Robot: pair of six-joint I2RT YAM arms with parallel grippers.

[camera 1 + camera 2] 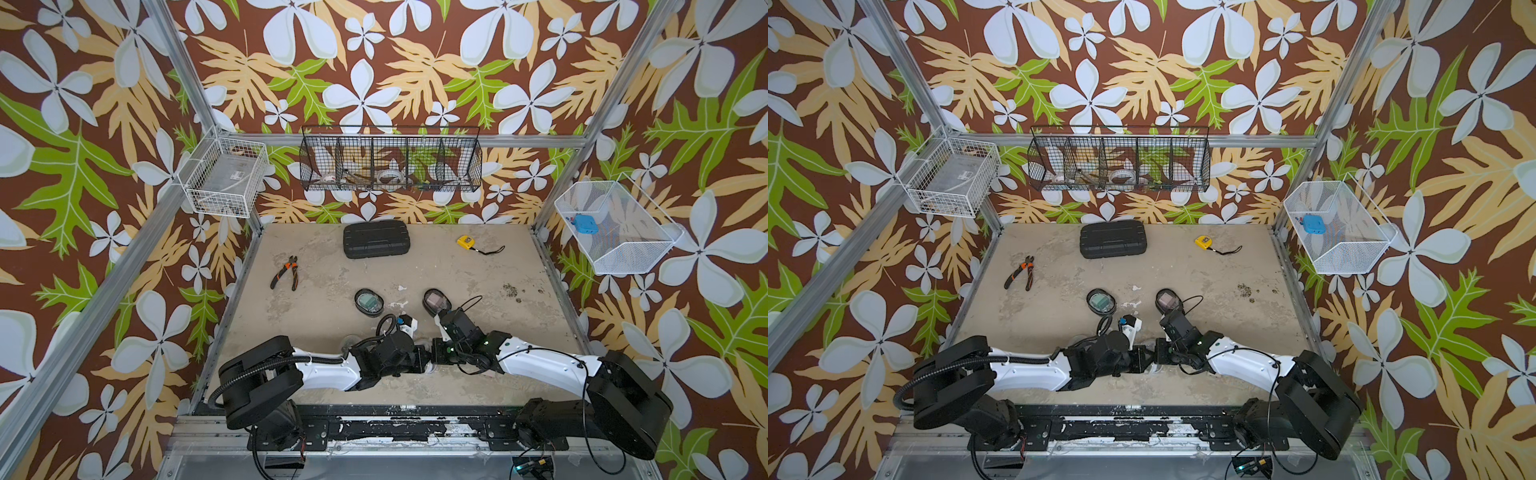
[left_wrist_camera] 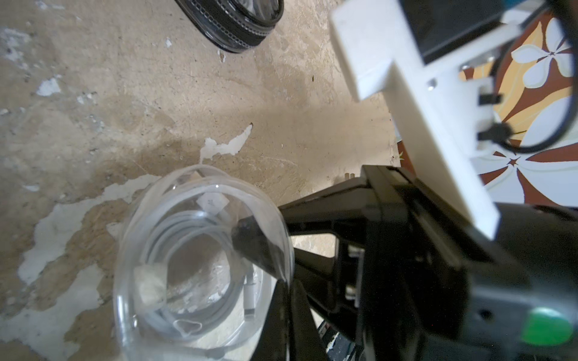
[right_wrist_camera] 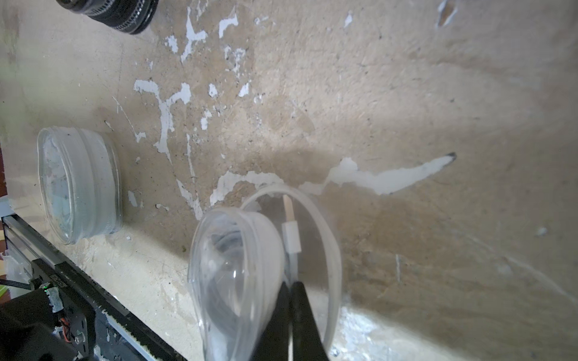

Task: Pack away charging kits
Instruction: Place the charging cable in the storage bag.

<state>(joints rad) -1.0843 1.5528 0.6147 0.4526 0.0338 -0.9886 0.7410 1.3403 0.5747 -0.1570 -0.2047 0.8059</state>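
My left gripper [image 2: 262,253] and right gripper [image 3: 291,300] are both clamped on opposite sides of the clear oval case [image 2: 175,250], at 6 o'clock on the table [image 1: 415,266]. A connector end of the white cable [image 3: 334,259] shows at the opening. I think closing the case now could pinch that end, or the slick shell could slip free.

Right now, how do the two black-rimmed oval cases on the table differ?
The teal case shows teal through its lid, the pink case dusty pink. The teal case is fully in view; the right arm overlaps the pink case's near edge. Both are oval, black-rimmed, closed.
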